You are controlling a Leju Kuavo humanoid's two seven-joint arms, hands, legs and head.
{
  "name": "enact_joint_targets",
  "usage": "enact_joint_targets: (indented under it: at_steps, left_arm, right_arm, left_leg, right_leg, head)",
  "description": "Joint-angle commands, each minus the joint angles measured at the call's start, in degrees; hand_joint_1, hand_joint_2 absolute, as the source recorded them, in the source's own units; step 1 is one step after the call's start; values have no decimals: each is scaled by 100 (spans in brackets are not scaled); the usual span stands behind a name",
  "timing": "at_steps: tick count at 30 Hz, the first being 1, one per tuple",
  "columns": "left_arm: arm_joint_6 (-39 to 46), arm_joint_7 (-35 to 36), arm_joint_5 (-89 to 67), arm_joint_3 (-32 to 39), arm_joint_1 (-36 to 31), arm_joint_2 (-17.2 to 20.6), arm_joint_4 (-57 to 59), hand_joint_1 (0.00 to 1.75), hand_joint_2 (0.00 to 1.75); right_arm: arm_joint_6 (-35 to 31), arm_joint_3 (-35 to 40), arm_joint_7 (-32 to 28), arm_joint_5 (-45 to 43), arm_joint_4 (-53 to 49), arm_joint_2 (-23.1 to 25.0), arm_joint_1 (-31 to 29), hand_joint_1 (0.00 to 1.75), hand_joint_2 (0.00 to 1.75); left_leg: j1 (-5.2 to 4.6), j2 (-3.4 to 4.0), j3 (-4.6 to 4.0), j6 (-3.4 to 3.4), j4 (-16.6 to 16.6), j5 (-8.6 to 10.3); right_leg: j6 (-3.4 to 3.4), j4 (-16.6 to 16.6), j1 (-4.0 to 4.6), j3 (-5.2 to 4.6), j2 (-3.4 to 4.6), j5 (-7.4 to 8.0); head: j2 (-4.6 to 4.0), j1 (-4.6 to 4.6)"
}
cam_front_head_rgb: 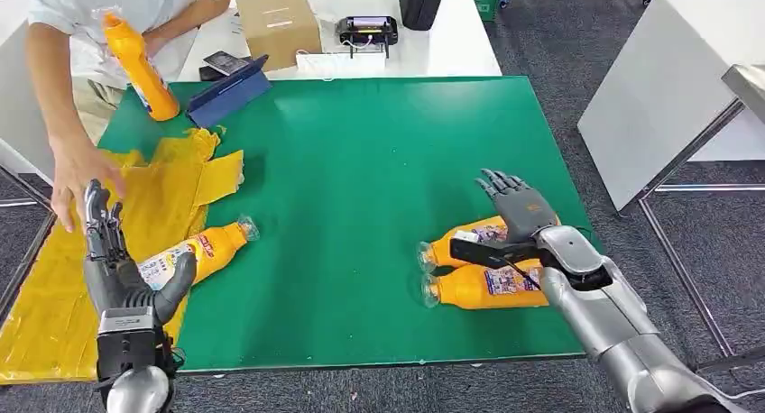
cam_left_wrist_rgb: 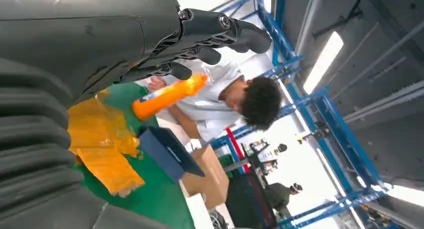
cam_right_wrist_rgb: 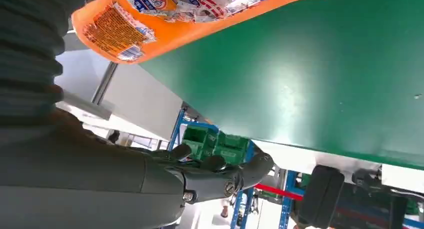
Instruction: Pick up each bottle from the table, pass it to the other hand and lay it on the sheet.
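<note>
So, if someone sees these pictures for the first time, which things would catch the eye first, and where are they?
Probably the bright orange bottles on the green table: two bottles lie side by side under the open right hand, and one bottle lies at the edge of the crumpled yellow sheet by the open left hand. At the far left corner, a person holds another orange bottle upright.
</note>
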Motion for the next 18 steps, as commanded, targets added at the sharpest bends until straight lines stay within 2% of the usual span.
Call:
enact_joint_targets:
  at_steps: [1,3,8,13,17,18]
  left_arm:
    - [111,-21,59,-220,-283,-26,499,0,175]
    - [170,-61,213,-190,-364,-35,681,0,175]
    - [232,-189,344,-222,-463,-15,942,0,175]
    - [316,-238,340,-218,-467,-28,1010,0,175]
    - [344,-253,342,-227,-472,-30,995,0,175]
    - [343,-251,342,-229,-480,-31,996,0,175]
  right_arm:
    - [106,343,-205,-248,1449,251,-560,0,175]
    - [511,411,-263,-475,1806,224,-753,0,175]
    - [1003,642,-682,-748,2123,-131,-1126,0,175]
    - [1124,769,-671,-876,2045,-208,-1289,0,175]
    - [1115,837,-627,-938,2006,-186,-1323,0,175]
    - [1116,836,-622,-939,2002,-184,-1336,0,175]
  left_leg:
    - [7,-2,29,-7,-5,-6]
    - [6,-7,31,-5,-6,-3]
    - [6,-13,39,-2,-4,0]
    - [-5,-13,23,20,-3,19]
    - [-1,8,17,23,5,11]
    - [-5,2,14,26,2,15]
  right_leg:
    - [-8,-10,3,30,26,-2]
    - [-6,-11,3,31,16,-1]
    - [-2,-9,1,39,18,2]
    - [11,-3,-8,24,7,12]
    - [18,-4,-7,21,42,16]
    - [21,-4,-10,18,29,17]
  head:
    - [0,-2]
    - [0,0]
    - [0,0]
    - [0,4]
    - [0,-2]
    - [0,0]
